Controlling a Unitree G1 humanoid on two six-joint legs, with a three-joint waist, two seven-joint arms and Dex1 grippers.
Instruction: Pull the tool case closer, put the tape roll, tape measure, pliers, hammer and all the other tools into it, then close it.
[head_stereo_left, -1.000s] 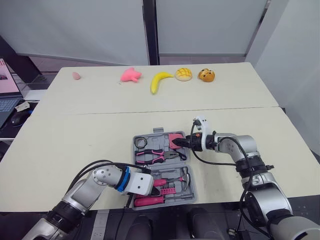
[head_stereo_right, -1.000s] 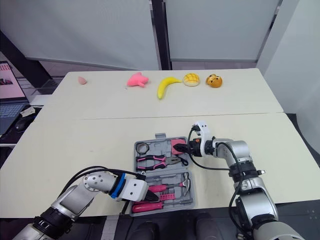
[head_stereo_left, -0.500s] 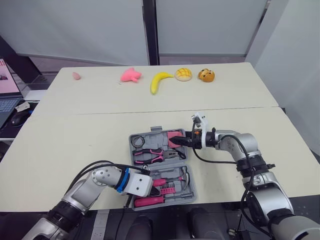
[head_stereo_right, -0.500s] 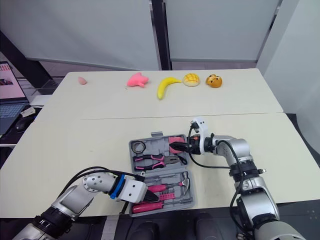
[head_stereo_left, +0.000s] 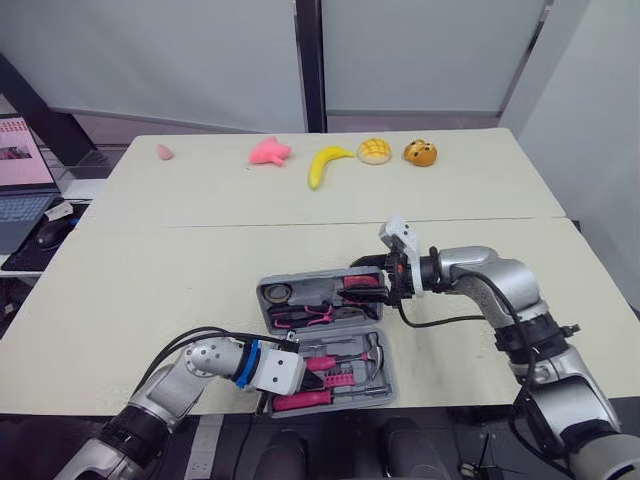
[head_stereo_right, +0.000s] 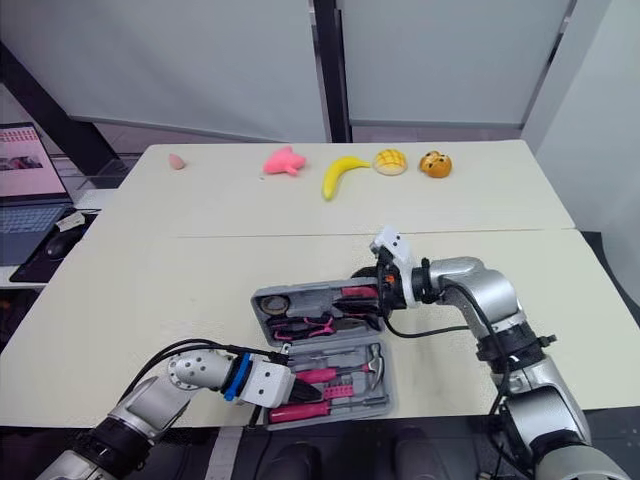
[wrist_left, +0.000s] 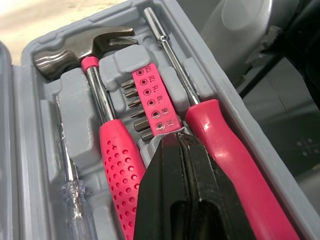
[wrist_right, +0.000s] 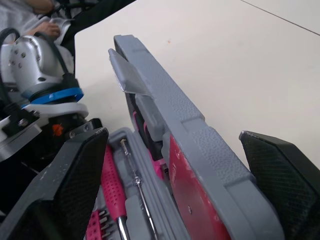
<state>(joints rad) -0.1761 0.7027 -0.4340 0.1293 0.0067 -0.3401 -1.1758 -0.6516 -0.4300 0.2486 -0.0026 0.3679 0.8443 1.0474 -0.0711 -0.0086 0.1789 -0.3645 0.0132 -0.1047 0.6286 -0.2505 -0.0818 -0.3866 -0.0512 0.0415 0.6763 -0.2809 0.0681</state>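
Note:
The grey tool case (head_stereo_left: 352, 386) lies open near the table's front edge. Its lid (head_stereo_left: 305, 285) is tilted up off the table, with the tape roll (head_stereo_left: 277, 293), pink-handled pliers (head_stereo_left: 305, 316) and pink tape measure (head_stereo_left: 359, 282) seated in it. My right gripper (head_stereo_left: 372, 284) is at the lid's right edge. Its fingers (wrist_right: 75, 190) are spread wide, one on each side of the lid (wrist_right: 200, 150). My left gripper (wrist_left: 177, 137) is shut with nothing in it. Its tips rest over the pink bit holder (wrist_left: 149, 97), between the hammer (wrist_left: 97, 102) and a pink-handled screwdriver (wrist_left: 230, 150).
Along the far table edge lie a small pink object (head_stereo_left: 164, 152), a pink toy (head_stereo_left: 268, 151), a banana (head_stereo_left: 322, 163) and two buns (head_stereo_left: 374, 149) (head_stereo_left: 420, 153). A laptop (head_stereo_left: 20, 170) and a mouse (head_stereo_left: 50, 232) sit on a desk at the left.
The right gripper has swung the lid up from flat on the table to a steep tilt. The left gripper stays on the case's front half. The camera has shifted slightly.

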